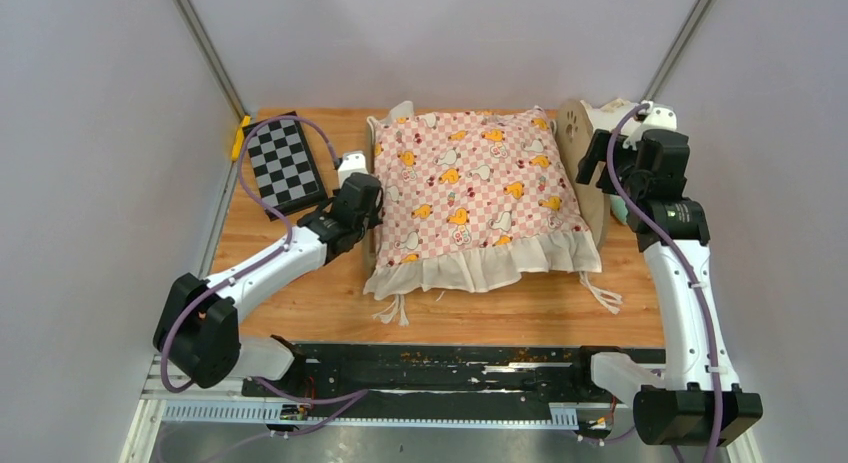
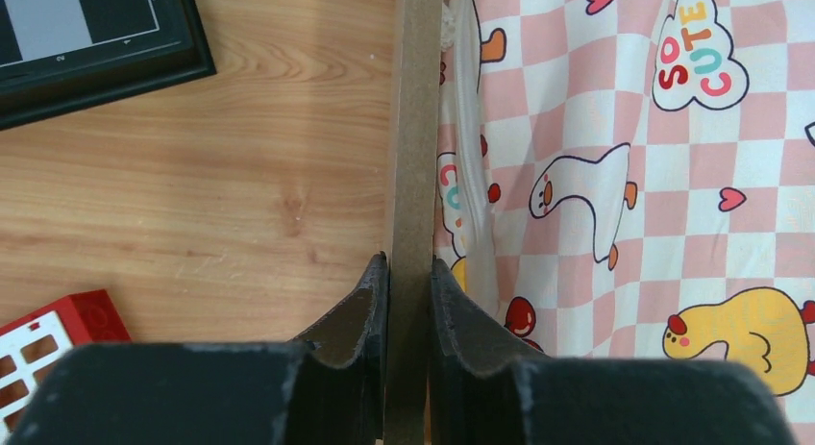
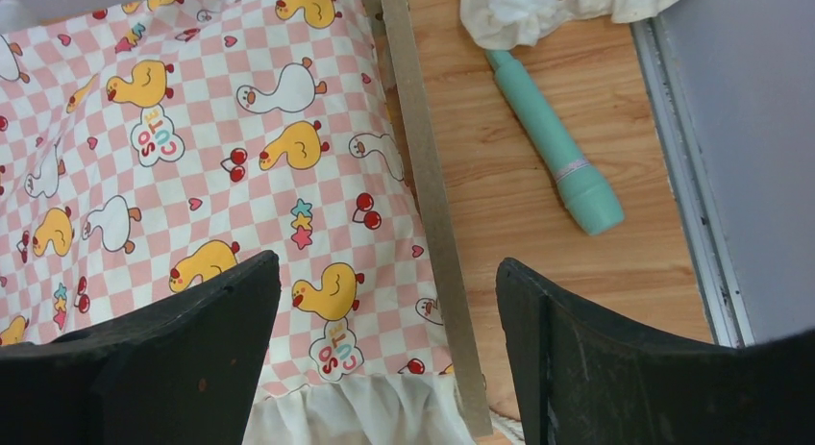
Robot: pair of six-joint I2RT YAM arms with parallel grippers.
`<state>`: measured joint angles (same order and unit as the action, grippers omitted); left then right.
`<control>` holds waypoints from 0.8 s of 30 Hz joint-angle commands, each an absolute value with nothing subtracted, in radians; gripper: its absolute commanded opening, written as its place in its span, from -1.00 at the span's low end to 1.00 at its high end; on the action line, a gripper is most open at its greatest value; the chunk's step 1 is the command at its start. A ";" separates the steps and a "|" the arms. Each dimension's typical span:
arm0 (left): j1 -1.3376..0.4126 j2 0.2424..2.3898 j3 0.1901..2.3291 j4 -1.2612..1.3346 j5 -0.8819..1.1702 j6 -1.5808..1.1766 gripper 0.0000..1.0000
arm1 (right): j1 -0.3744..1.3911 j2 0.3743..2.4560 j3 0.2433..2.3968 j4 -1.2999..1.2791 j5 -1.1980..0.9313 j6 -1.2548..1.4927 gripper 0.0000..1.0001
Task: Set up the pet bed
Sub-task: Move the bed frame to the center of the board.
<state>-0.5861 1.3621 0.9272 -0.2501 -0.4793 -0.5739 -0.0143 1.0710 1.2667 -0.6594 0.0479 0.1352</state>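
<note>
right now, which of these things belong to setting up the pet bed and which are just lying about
For the job:
pet bed
pink checkered cushion, lying on it
cream spotted pillow, likely its bedding

Just lying about:
chessboard
teal cylinder
red-and-white block

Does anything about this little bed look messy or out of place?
Yes. The pink checkered cushion looks crooked, its ruffle spilling past the pet bed frame onto the table. The small cream pillow sits outside the bed, on the table near a teal tube.
</note>
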 commanded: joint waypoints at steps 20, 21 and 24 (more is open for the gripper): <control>-0.385 1.281 0.913 -0.369 -0.542 -0.525 -0.88 | -0.016 1.309 1.215 -0.466 -0.150 0.192 -0.45; -0.371 1.289 0.928 -0.371 -0.545 -0.517 -0.88 | -0.015 1.317 1.218 -0.459 -0.162 0.196 -0.48; -0.339 1.296 0.971 -0.397 -0.538 -0.497 -0.78 | -0.015 1.317 1.230 -0.475 -0.177 0.195 -0.34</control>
